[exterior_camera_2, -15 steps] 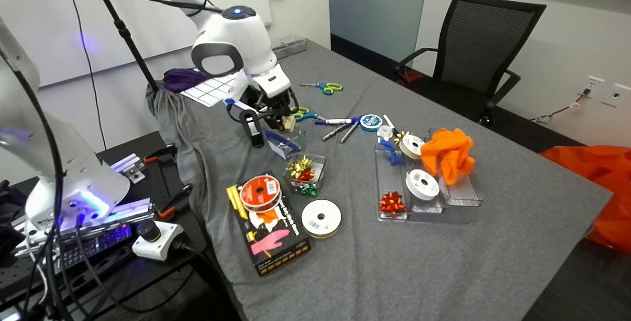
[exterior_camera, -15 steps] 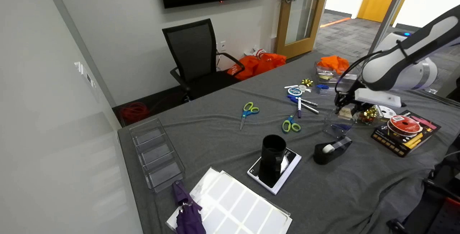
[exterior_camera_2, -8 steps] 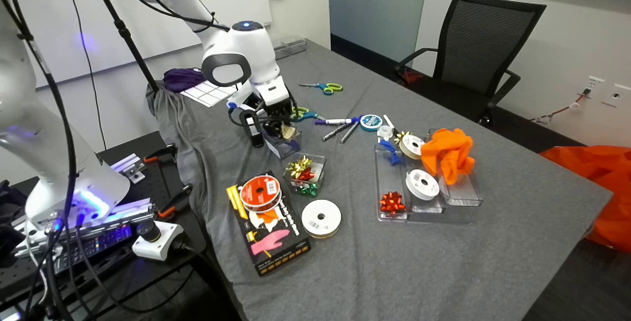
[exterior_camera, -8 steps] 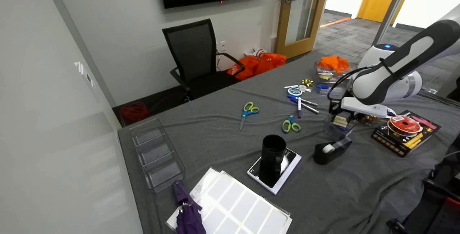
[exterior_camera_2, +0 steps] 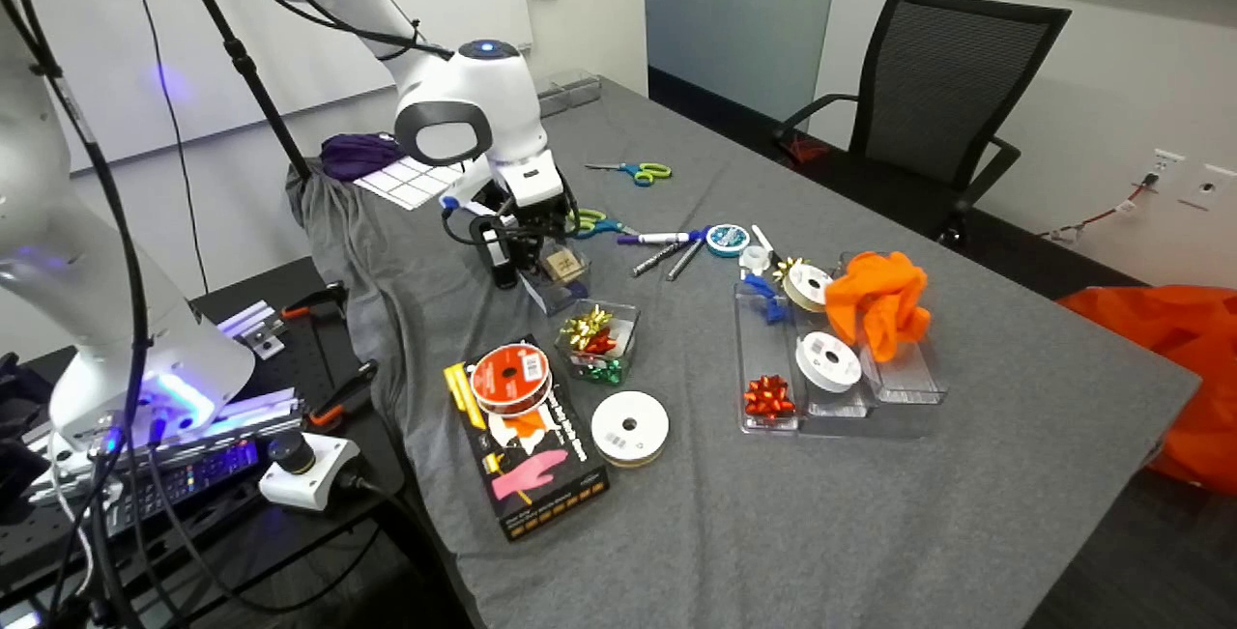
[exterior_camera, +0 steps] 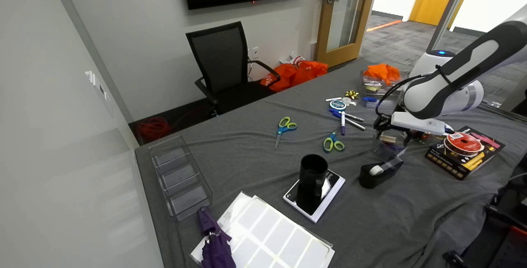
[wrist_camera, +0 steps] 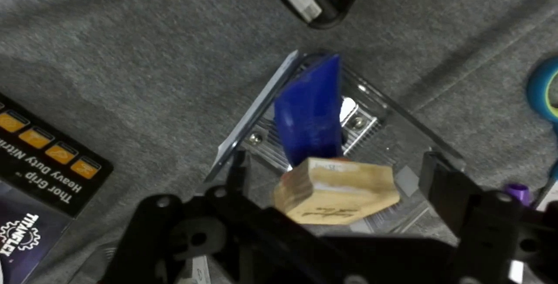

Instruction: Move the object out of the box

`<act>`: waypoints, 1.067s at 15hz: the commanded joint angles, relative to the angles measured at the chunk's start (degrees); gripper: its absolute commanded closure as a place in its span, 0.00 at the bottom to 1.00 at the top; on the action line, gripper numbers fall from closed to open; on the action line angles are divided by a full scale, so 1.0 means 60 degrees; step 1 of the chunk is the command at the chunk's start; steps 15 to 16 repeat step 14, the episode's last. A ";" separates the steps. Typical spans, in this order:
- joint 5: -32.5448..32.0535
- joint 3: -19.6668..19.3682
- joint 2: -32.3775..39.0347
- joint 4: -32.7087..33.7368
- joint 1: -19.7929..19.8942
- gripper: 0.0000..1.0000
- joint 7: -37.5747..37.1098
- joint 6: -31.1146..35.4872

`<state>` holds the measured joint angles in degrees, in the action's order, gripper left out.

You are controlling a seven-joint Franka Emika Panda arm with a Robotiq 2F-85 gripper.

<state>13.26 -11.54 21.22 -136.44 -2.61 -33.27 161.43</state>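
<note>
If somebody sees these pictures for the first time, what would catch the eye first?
Probably the bright orange cloth, crumpled on the clear trays in both exterior views. Next comes the white robot arm over the grey-covered table. In the wrist view, the eye likely falls on a tan block, framed by the open pincer, and the vivid blue object beside it, both in a clear bin.

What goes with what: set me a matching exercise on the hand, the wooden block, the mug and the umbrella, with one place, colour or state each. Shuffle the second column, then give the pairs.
1. hand
2. wooden block
3. mug
4. umbrella

A. purple
B. standing on a black-and-white slab
C. jaws apart
D. in a clear bin

Pairs: 1-C; 2-D; 3-B; 4-A.
</note>
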 commanded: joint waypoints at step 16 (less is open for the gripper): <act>0.0061 0.0236 -0.3041 -0.0714 0.1309 0.00 0.2861 -0.2777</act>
